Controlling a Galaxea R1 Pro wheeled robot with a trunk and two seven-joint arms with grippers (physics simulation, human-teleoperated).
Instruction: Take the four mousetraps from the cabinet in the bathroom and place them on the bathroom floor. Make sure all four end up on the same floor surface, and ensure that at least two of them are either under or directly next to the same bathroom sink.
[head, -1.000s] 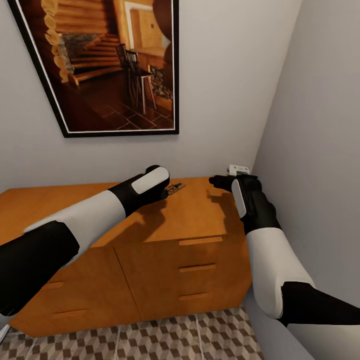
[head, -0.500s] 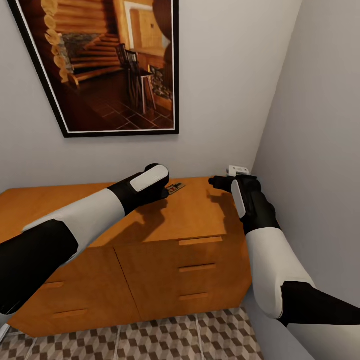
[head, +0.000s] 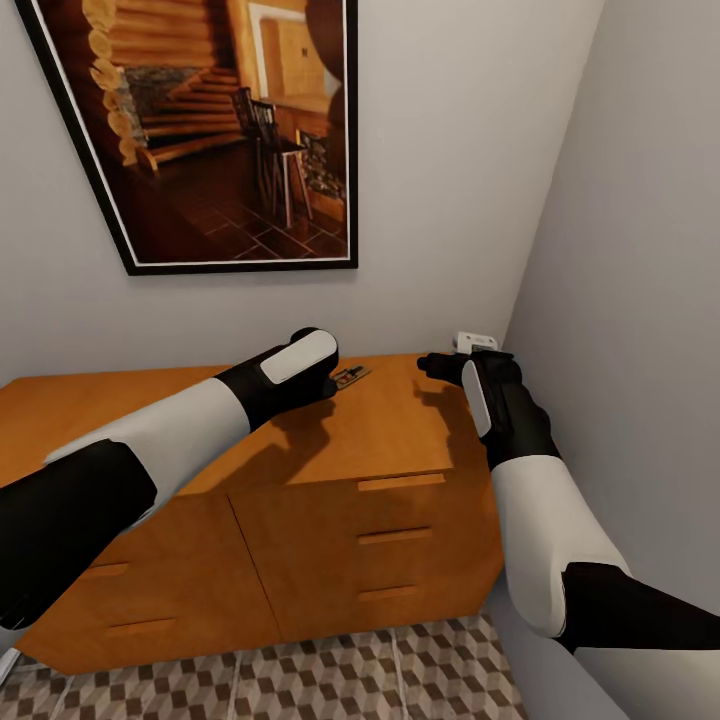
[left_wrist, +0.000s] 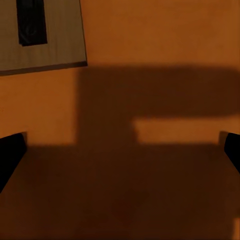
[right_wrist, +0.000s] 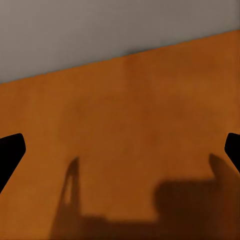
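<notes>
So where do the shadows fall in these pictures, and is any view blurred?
Head view: sharp, with soft arm shadows on the cabinet top beneath both forearms. Left wrist view: a broad blocky shadow darkens most of the orange wood, and the mousetrap at the corner looks soft. Right wrist view: slightly blurred, with end effector shadows along the near edge of the wood.
</notes>
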